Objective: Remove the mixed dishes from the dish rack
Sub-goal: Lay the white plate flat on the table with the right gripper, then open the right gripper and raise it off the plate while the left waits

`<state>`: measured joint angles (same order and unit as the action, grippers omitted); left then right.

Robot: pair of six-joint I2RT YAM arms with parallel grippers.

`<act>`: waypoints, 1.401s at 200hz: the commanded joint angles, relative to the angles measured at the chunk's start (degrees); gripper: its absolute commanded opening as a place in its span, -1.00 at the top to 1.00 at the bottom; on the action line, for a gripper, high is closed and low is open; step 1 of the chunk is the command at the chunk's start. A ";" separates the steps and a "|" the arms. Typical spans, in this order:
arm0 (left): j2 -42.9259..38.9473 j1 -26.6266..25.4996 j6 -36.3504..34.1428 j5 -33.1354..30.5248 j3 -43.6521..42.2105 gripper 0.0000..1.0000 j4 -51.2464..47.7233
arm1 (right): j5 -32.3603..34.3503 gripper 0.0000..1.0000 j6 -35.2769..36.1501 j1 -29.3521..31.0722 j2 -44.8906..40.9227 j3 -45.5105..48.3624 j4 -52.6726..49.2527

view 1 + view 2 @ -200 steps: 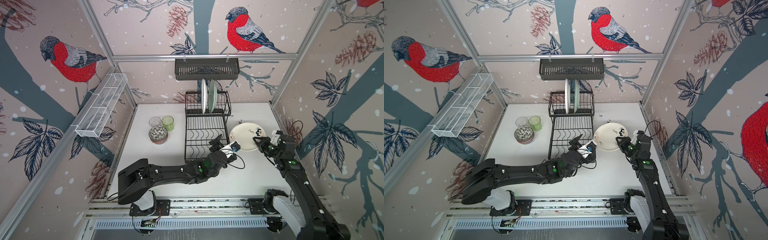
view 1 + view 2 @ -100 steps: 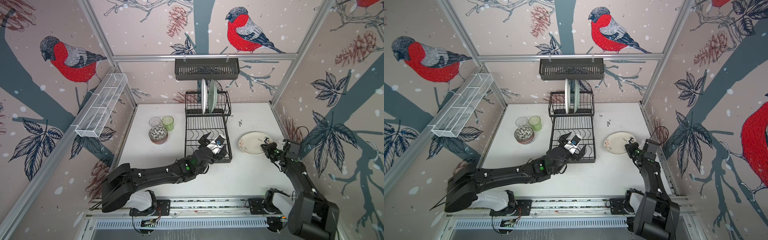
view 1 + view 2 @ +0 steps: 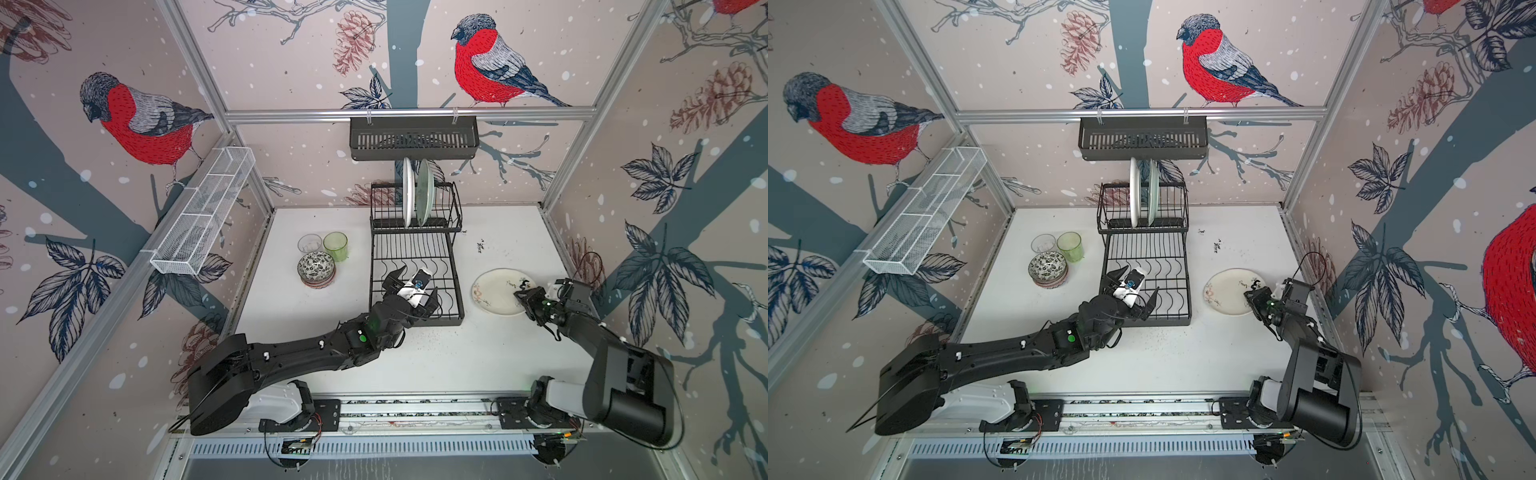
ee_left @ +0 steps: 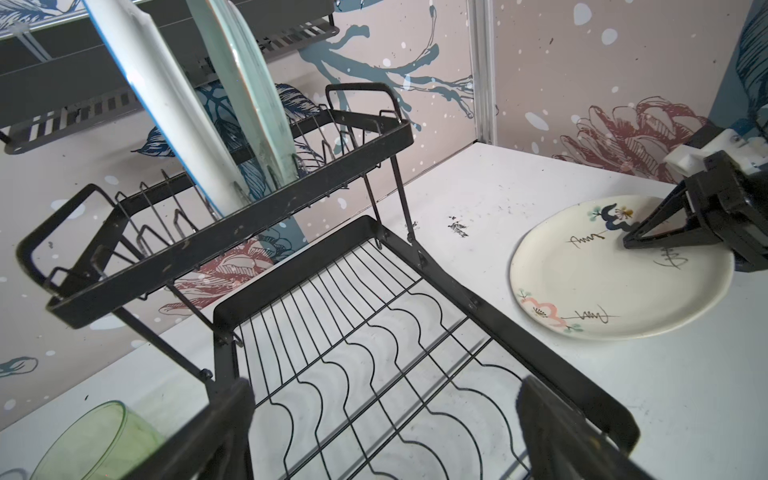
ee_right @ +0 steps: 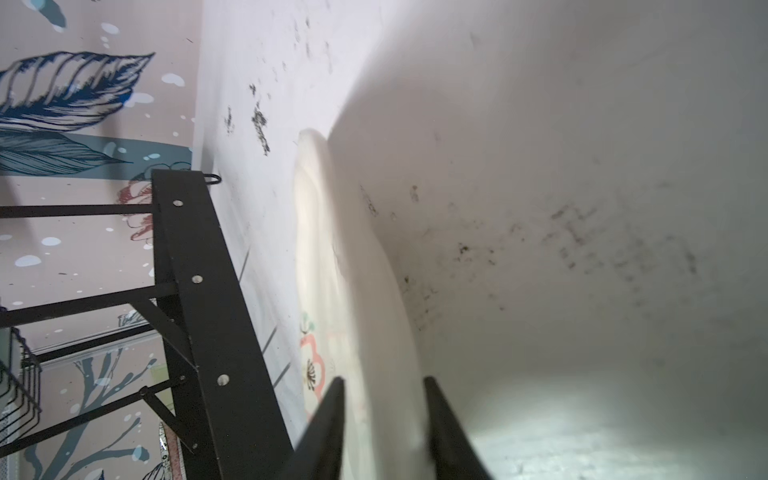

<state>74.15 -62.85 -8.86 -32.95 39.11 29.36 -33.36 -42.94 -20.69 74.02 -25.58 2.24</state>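
The black dish rack (image 3: 457, 282) (image 3: 1187, 282) stands at the table's middle back. A white plate (image 3: 409, 195) (image 4: 166, 108) and a pale green plate (image 3: 424, 193) (image 4: 253, 95) stand upright in its upper level. My left gripper (image 3: 419, 280) (image 4: 384, 382) hovers open over the bare lower level. A cream plate (image 3: 496, 291) (image 4: 602, 282) (image 5: 332, 270) lies flat on the table to the right. My right gripper (image 3: 519, 296) (image 5: 384, 380) straddles its near rim, jaws parted. The stacked patterned bowls (image 3: 316, 266), green glass (image 3: 336, 245) and clear glass (image 3: 309, 243) sit left of the rack.
A slotted black shelf basket (image 3: 413, 139) hangs on the back rail just above the upright plates. A long white mesh basket (image 3: 203, 216) is fixed to the left wall. The right arm works close to the right wall.
The right gripper carried the cream plate rightward from beside the rack, set it flat on the table and parted its jaws. The left gripper drew back left over the rack's lower level.
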 commanded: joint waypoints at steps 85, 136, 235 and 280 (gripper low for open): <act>-1.88 2.64 1.91 -2.38 -3.11 -0.96 5.55 | 3.69 -0.29 1.54 -0.03 3.46 -0.95 1.68; -3.02 2.82 2.14 -2.63 -4.46 -0.96 6.93 | 10.77 -0.71 1.52 0.44 2.46 -3.39 -3.75; -2.83 3.52 3.74 -1.79 -4.44 -0.96 6.28 | 21.91 -0.99 0.77 4.67 -1.33 -5.53 -9.23; -3.84 3.61 4.47 -1.07 -4.48 -0.96 5.68 | 26.14 -0.99 0.70 6.41 -3.72 -5.92 -11.22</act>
<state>71.02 -59.40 -5.39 -34.54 34.74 33.06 -11.92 -42.06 -15.27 72.25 -30.81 -6.76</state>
